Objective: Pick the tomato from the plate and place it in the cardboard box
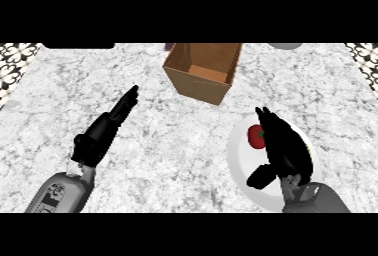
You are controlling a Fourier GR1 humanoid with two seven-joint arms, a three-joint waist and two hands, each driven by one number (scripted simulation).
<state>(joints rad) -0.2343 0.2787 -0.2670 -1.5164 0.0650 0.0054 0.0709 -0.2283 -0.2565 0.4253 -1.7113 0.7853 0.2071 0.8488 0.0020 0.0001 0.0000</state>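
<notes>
A red tomato (255, 136) lies on a white plate (238, 160) at the right of the counter. My right hand (286, 150) is over the plate, its fingers straight and stretched along the tomato's right side, hiding part of it; the thumb sticks out to the lower left. The open cardboard box (203, 70) stands at the back, up and left of the plate. My left hand (103, 131) rests at the left with fingers straight, pointing up toward the box and holding nothing.
The counter is white-grey marble (162, 150). A patterned tiled strip runs along the left edge (15, 65) and the right corner (365, 52). A dark shape (77, 45) and a grey round object (286, 45) sit at the back edge.
</notes>
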